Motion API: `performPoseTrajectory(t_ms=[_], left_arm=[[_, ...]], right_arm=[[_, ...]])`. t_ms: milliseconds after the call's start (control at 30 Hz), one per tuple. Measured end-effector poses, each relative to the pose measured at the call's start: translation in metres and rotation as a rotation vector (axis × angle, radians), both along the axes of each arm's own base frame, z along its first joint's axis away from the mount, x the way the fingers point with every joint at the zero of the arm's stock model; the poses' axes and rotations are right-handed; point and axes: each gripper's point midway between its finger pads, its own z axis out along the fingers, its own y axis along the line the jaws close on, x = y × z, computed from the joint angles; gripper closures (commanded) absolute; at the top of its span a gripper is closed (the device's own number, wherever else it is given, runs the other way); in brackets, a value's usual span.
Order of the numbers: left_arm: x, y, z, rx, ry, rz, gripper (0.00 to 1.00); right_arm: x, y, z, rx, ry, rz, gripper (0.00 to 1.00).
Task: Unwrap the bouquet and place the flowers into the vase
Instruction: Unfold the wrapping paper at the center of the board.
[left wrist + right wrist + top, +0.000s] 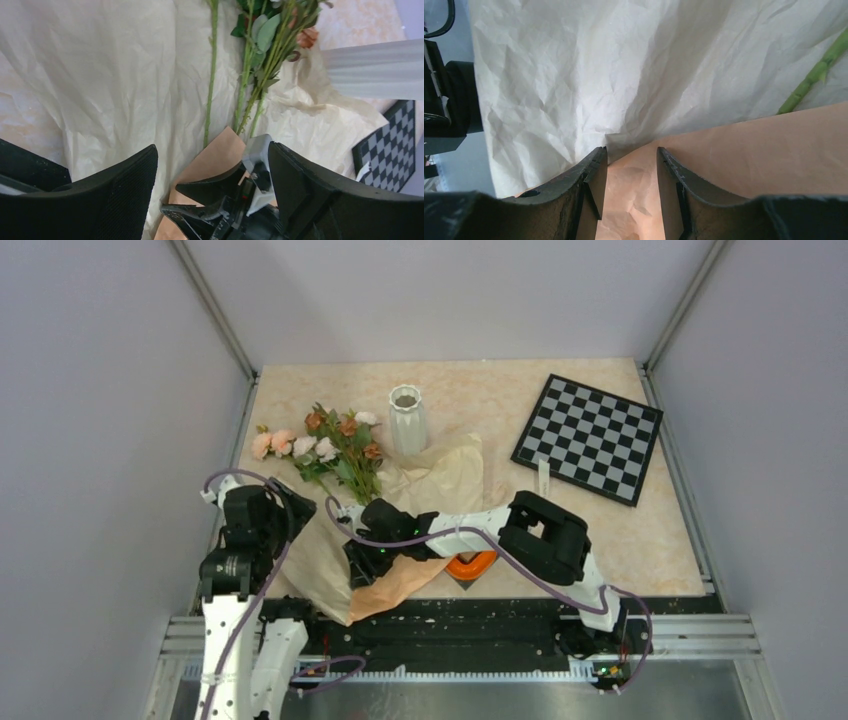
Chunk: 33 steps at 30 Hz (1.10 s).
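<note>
Left gripper (pixel 211 150) wide open, empty. Right gripper (pixel 630 150) half open astride bouquet wrap (pixel 749 150) edge — no grip evident. Flowers (pixel 330 445) lie bare on spread wrap, frame centre-left; vase (pixel 405 418) upright just right of them. Pinch stems (pixel 212 75) low, gather all — lift clear of wrap

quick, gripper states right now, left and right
left gripper: open, holding nothing
right gripper: jaws part open astride the peach paper, no clear grip

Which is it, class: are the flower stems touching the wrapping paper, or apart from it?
Touching. The left wrist view shows the stems lying flat along the creased cream paper, with no gap beneath them.
</note>
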Motion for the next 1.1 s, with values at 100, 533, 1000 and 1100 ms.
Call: performPoseTrajectory(t_ms=[100, 533, 1000, 1100], left_arm=[[0.005, -0.001, -0.029, -0.023, 0.043, 0.016, 0.17], [0.037, -0.008, -0.095, -0.077, 0.125, 0.009, 0.16], [0.056, -0.005, -0.118, -0.064, 0.159, 0.003, 0.12], [0.053, -0.001, -0.124, -0.060, 0.171, 0.011, 0.03]], right_arm=[[0.002, 0.000, 0.000, -0.002, -0.006, -0.008, 0.56], [0.008, -0.023, 0.037, 0.021, -0.110, -0.040, 0.44], [0.032, -0.064, 0.031, -0.106, -0.263, -0.144, 0.45], [0.037, -0.070, 0.017, -0.152, -0.284, -0.156, 0.44]])
